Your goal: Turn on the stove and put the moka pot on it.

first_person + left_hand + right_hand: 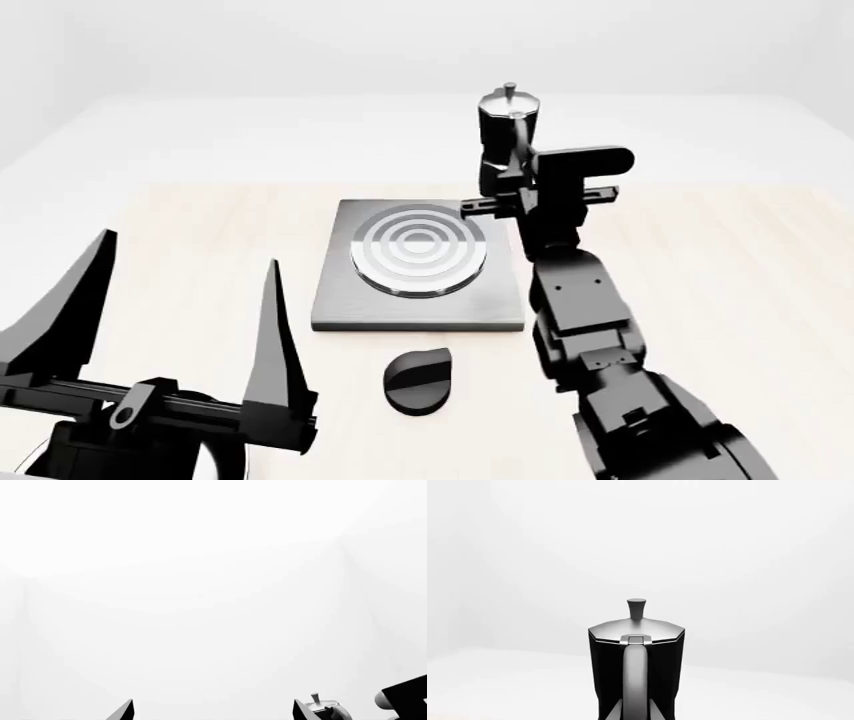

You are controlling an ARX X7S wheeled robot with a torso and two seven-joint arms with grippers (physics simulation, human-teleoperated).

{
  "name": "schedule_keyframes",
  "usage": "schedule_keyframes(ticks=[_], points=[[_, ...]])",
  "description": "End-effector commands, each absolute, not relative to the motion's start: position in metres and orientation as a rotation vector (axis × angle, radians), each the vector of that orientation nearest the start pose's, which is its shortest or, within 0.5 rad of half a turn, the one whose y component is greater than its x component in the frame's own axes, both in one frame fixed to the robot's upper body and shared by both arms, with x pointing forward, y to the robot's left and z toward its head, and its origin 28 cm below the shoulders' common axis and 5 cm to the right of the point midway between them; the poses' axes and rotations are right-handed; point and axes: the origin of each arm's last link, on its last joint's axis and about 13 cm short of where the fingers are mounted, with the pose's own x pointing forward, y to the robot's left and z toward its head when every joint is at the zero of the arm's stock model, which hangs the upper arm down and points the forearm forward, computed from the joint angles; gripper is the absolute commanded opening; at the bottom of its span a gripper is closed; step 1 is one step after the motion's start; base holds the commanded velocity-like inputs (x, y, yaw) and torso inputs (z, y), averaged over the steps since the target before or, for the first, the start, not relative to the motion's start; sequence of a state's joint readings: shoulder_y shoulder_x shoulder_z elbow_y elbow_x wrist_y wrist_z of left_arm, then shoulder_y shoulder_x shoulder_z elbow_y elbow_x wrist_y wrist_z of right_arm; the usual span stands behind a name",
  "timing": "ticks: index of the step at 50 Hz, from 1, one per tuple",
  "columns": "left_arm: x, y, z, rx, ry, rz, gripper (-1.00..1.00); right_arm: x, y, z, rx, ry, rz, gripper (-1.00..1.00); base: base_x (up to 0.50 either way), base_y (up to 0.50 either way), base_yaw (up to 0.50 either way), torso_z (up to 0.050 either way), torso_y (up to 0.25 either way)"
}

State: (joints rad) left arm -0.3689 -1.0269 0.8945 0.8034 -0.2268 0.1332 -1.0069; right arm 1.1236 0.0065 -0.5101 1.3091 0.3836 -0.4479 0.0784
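Our right gripper point(505, 168) fingers hold the moka pot point(507, 125) upright beyond the stove point(416, 268); left gripper point(187, 310) fingers wide.

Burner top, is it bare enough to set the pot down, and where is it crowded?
Yes: the burner is bare, and so is the slab around it. Table left of the stove is open. It is crowded at the stove's right edge, where the right claw meets the moka pot.

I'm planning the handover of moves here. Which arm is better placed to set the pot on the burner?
Right. Its gripper is already at the moka pot, just behind the stove, handle facing its camera. The left gripper hangs open, nearer the knob.
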Motion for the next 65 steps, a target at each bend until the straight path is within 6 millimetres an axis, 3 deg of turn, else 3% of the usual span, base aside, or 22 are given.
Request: schedule_keyframes(ticks=[1, 27, 30, 65], points=[[0.155, 0.219, 0.163, 0.153, -0.681, -0.127, 1.00, 0.414, -0.068, 0.134, -0.023, -0.275, 0.227, -1.00, 0.00, 0.00, 0.00, 0.000, 0.000], [0.155, 0.219, 0.163, 0.155, -0.675, -0.125, 1.00, 0.405, -0.045, 0.124, 0.026, -0.272, 0.330, -1.00, 0.00, 0.00, 0.00, 0.000, 0.001], [0.155, 0.219, 0.163, 0.154, -0.676, -0.125, 1.00, 0.407, -0.043, 0.130, 0.040, -0.279, 0.325, -1.00, 0.00, 0.00, 0.00, 0.003, 0.000], [0.154, 0.219, 0.163, 0.161, -0.644, -0.122, 1.00, 0.399, -0.036, 0.120, 0.048, -0.324, 0.323, -1.00, 0.00, 0.00, 0.00, 0.001, -0.012]])
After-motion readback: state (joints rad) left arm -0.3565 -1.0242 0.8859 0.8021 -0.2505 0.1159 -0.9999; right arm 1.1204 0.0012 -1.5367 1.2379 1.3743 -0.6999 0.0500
